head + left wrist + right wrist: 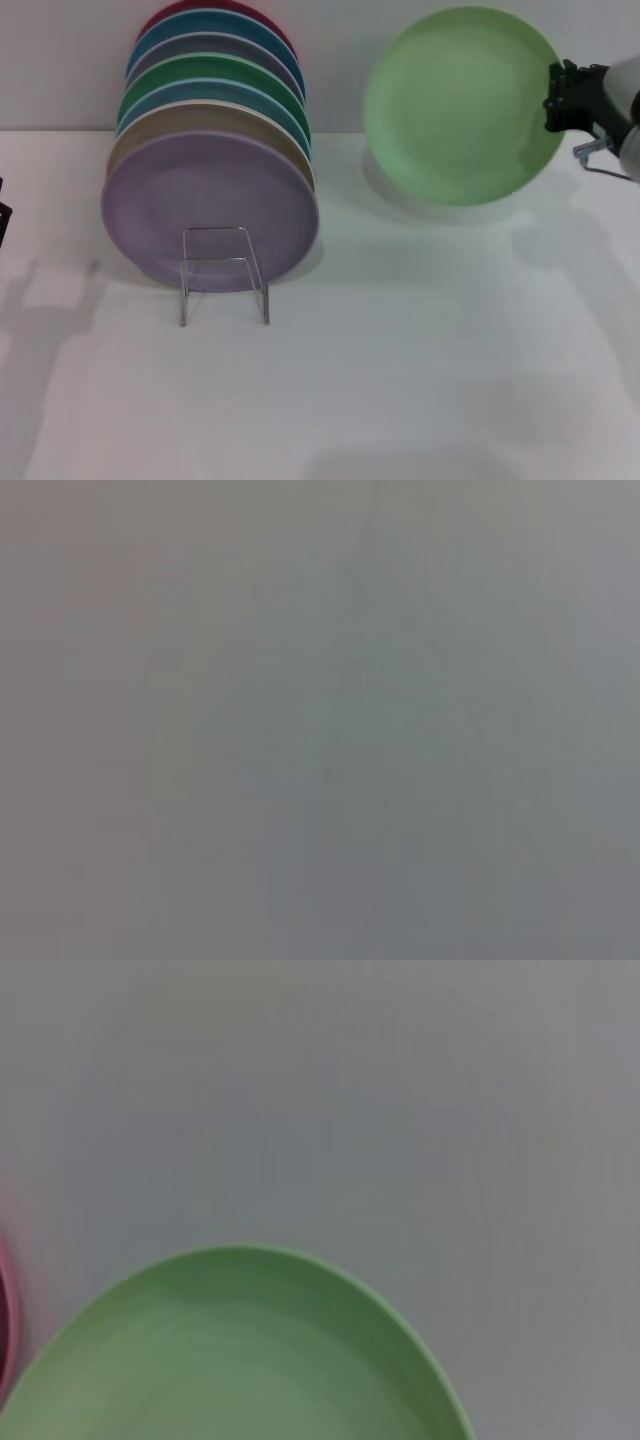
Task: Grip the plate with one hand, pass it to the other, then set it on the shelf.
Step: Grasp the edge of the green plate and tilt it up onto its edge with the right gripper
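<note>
Now | right gripper (562, 98) clamps plate (460, 105) rim | aloft, right of shelf (224, 272)

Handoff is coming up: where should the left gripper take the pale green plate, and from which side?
Probably the plate's free rim on the robot's left, opposite the right gripper, which grips the right edge. The plate is held up off the table, tilted with its face toward the head camera, so that thin left rim is exposed. Come in from the left, above the table and clear of the plate stack on the shelf.
</note>
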{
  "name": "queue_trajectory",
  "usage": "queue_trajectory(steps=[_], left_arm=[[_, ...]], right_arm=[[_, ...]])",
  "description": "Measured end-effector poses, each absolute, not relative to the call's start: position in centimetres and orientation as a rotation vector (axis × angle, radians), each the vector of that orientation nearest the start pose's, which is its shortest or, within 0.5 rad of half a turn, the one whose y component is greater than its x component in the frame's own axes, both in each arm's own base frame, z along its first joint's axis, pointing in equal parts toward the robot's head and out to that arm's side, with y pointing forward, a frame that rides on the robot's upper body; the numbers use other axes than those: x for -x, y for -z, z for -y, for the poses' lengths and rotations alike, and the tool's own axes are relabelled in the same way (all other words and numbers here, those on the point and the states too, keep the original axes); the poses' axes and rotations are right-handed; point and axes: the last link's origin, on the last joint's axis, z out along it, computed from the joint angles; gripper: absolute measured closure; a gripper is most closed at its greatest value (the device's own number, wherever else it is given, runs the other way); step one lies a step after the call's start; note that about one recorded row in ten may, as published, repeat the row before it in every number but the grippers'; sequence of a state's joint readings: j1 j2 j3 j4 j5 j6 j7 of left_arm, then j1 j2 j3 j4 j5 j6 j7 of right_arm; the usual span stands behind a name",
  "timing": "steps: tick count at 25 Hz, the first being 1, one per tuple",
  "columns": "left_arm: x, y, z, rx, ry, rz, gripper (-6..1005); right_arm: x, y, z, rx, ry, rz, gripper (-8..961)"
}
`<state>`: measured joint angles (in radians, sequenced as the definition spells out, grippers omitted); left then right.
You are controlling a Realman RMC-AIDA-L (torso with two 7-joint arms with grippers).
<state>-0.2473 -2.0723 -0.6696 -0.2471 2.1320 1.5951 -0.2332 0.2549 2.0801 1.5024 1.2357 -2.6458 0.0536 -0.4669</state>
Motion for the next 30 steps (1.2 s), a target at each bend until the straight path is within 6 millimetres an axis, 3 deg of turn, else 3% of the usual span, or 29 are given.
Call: queue_trajectory(steps=[5,11,21,24,25,26,30], left_arm=[[31.6,-0.9,-25.1,1.415,1.059,0.414,242],[31.0,-0.5,-23.7,1.454,1.101,0.38,242],[30.3,0.8,-22.2,1.524,1.138,0.376,241],[30.2,1.1,-22.1,1.537,1.14,0.383,241],[29.8,1.7,-22.2,1.574,1.149,0.39,241],[29.7,1.9,-22.2,1.583,1.149,0.389,241],[29.1,2.8,-22.4,1.637,1.145,0.383,241]], right_arm=[[-22.9,-0.8,-39.1,1.734,-0.402,-0.397,933],[-23.3,0.6,-37.4,1.682,-0.505,-0.328,933],[-25.2,2.3,-29.0,1.529,-0.695,-0.197,931],[-25.1,2.7,-27.3,1.521,-0.719,-0.179,927],[-24.9,3.2,-25.9,1.526,-0.728,-0.154,925],[-24.9,3.2,-25.9,1.526,-0.728,-0.154,924],[-23.8,5.1,-22.9,1.547,-0.702,-0.072,919]])
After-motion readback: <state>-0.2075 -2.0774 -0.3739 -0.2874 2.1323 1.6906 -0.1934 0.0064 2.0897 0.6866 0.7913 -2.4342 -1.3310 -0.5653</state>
